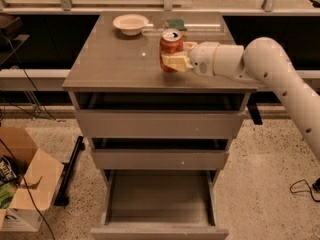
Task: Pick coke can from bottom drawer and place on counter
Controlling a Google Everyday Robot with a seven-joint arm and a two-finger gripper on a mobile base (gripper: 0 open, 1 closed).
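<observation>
The coke can [170,48] is red-orange with a silver top and stands upright over the right middle of the counter [115,59]. My gripper [176,56] comes in from the right on a white arm and is opening around the can, one cream finger in front of it and one behind. Whether the can's base touches the counter I cannot tell. The bottom drawer [159,196] is pulled out and its grey interior shows nothing inside.
A white bowl [130,24] sits at the counter's back left and a green object [175,23] lies at the back middle. The two upper drawers [155,123] are slightly open. A cardboard box [22,186] stands on the floor at the left.
</observation>
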